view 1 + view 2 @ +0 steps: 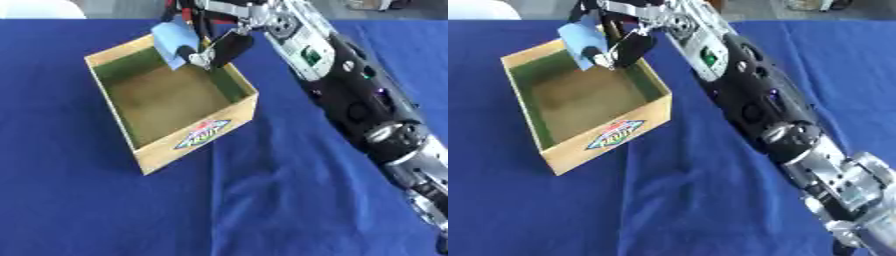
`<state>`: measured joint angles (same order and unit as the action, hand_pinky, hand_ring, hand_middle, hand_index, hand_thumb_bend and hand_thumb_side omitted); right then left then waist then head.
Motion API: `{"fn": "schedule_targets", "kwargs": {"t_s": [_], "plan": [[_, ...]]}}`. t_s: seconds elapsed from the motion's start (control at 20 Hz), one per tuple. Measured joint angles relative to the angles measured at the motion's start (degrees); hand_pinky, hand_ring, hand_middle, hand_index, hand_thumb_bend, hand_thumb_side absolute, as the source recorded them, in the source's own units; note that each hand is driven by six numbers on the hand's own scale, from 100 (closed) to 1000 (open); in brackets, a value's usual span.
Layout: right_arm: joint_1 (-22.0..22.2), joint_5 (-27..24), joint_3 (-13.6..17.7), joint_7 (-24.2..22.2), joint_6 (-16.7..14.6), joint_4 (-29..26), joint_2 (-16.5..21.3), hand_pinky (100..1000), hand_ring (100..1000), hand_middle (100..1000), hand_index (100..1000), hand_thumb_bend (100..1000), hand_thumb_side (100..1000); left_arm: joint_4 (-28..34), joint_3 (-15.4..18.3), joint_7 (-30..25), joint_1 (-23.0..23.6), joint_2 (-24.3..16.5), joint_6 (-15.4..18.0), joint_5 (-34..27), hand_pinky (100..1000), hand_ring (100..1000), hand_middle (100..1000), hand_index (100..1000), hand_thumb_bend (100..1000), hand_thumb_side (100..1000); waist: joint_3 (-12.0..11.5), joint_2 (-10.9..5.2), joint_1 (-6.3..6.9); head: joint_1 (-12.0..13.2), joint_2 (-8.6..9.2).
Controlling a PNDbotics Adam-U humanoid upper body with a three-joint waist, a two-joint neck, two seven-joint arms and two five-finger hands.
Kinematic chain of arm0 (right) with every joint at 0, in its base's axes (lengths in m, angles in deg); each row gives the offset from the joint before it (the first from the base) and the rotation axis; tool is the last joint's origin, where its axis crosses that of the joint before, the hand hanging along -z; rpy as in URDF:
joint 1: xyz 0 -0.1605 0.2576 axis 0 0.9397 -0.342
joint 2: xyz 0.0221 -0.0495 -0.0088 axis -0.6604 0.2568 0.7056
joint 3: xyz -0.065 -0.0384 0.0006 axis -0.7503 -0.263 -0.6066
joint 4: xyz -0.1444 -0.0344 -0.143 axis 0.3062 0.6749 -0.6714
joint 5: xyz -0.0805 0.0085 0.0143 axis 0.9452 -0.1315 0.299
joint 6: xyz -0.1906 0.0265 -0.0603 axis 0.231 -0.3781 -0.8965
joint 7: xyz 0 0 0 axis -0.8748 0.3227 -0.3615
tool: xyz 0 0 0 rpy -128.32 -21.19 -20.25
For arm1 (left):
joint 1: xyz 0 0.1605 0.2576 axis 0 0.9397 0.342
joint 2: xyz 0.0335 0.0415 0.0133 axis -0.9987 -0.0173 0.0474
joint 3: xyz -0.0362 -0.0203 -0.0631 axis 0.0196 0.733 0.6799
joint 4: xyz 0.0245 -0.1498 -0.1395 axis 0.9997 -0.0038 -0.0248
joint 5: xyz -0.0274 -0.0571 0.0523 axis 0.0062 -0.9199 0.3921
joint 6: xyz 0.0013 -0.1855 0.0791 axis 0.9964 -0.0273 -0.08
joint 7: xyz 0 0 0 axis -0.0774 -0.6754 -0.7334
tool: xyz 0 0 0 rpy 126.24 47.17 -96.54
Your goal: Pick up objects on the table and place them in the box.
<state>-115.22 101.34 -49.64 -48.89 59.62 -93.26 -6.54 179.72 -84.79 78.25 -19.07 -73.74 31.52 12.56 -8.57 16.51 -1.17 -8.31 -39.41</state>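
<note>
Light-blue object [172, 41] pinched in right robot hand [213, 50], hanging over far rim of box [156, 153]; open interior directly below, nearer camera.

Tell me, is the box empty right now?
Empty: the box shows only bare floor; the right hand holds the light blue object above it.

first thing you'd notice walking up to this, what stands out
The long black and silver right arm cuts diagonally from the lower right to the top centre. There the right hand holds a light blue object over the far edge of the open wooden box, which sits left of centre on the blue tablecloth.
</note>
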Motion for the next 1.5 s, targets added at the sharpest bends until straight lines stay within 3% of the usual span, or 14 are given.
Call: {"fn": "schedule_targets", "kwargs": {"t_s": [0.5,0.75,0.95,1.2,1.4,1.5], "plan": [[1.55,6.73,0.75,5.09,-2.29,8.07,-4.64,401,488,628,613,100,322,0.0,-0.12,-0.13,-0.6,0.52,0.04,-0.39,754,781,686,804,409,974,-0.71,0.86,-0.26,-0.27,0.81],[2.14,9.66,0.88,6.95,-3.57,11.34,-5.81,483,538,678,657,100,344,0.0,-0.12,-0.13,-0.78,0.53,0.04,-0.47,754,781,686,804,407,975,-0.9,1.01,-0.33,-0.4,0.82],[2.44,11.3,1.11,7.77,-4.65,12.86,-6.0,610,662,774,741,100,373,0.0,-0.12,-0.13,-0.86,0.54,0.04,-0.47,754,781,685,804,406,975,-0.9,1.02,-0.36,-0.39,0.82],[2.41,12.38,1.3,7.91,-5.14,12.9,-6.01,720,815,874,861,180,362,0.0,-0.12,-0.13,-0.86,0.55,0.04,-0.47,754,781,685,804,405,976,-0.73,1.02,-0.34,-0.38,0.82],[2.32,13.07,1.41,7.28,-4.73,11.72,-6.0,761,875,902,880,247,313,0.0,-0.12,-0.14,-0.86,0.55,0.02,-0.47,755,781,685,804,405,975,-0.61,1.02,-0.28,-0.38,0.79],[2.23,13.3,1.41,6.69,-4.38,10.84,-5.98,781,898,905,885,291,336,0.0,-0.12,-0.15,-0.86,0.55,0.01,-0.47,755,781,685,804,404,975,-0.56,1.02,-0.21,-0.38,0.77]]}}
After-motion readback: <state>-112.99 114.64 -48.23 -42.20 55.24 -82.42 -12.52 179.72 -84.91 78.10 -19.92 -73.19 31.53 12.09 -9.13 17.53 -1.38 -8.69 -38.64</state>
